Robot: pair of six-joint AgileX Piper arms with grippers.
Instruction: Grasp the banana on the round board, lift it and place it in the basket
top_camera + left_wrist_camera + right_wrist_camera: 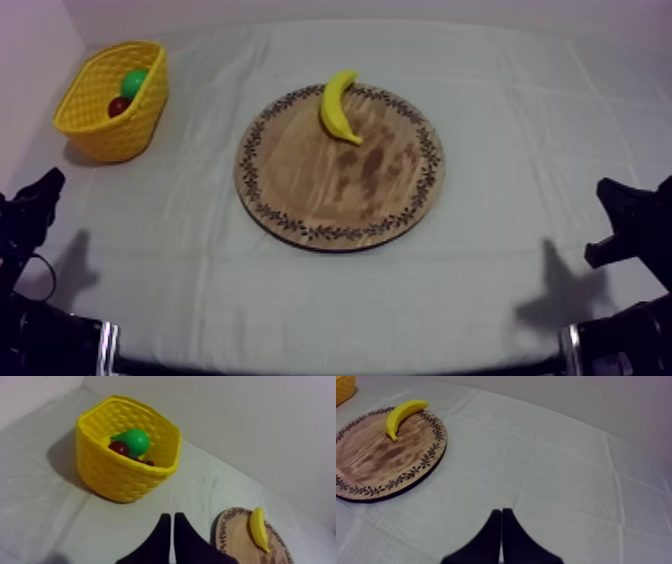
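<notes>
Wooden board [340, 190] sat mid-table, with the yellow basket [118, 135] well apart at the far left. The banana [338, 105] lay across the board's far rim. The left arm was moving above the table, the left gripper [172, 519] and right gripper [501, 512] each pressed together on nothing. The left arm, nearer the basket, looked the better choice: open wide, then close across the banana's middle.

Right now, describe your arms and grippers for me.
Both arms are black and blocky, left arm and right arm alike. The left gripper and right gripper each have two plain matte black fingers, broad at the base and tapering to slim tips. I see no markings on them.
</notes>
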